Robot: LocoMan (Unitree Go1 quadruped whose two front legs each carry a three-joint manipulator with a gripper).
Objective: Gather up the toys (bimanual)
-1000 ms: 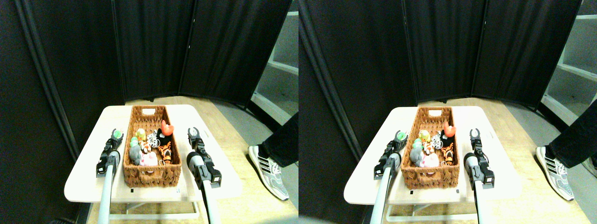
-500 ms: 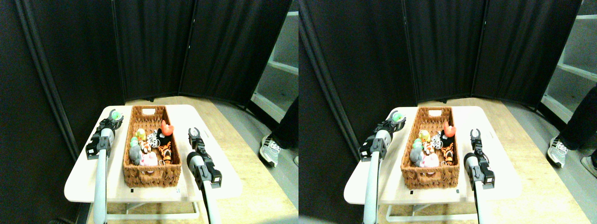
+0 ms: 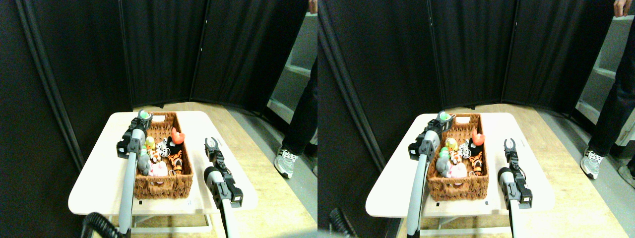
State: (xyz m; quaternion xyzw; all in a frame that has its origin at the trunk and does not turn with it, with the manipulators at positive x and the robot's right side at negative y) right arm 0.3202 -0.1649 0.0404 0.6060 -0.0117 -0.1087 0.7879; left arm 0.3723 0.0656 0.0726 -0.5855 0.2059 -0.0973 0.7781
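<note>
Several small animal toys (image 3: 159, 153) lie heaped in the long brown wicker basket (image 3: 161, 184) on the white table (image 3: 94, 183), mostly toward its near end. Over the basket's far left corner, the left gripper (image 3: 144, 117) is clamped on a green round toy (image 3: 145, 115). By the table's right edge, the right gripper (image 3: 212, 145) has its jaws apart, holding nothing.

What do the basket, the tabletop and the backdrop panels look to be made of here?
The basket looks like brown woven wicker: a coarse plaited texture shows on its walls, with a matte finish. The tabletop looks like a smooth pale laminate or painted board, though glare washes out the detail. The backdrop panels look like black matte fabric hanging in vertical folds.
</note>
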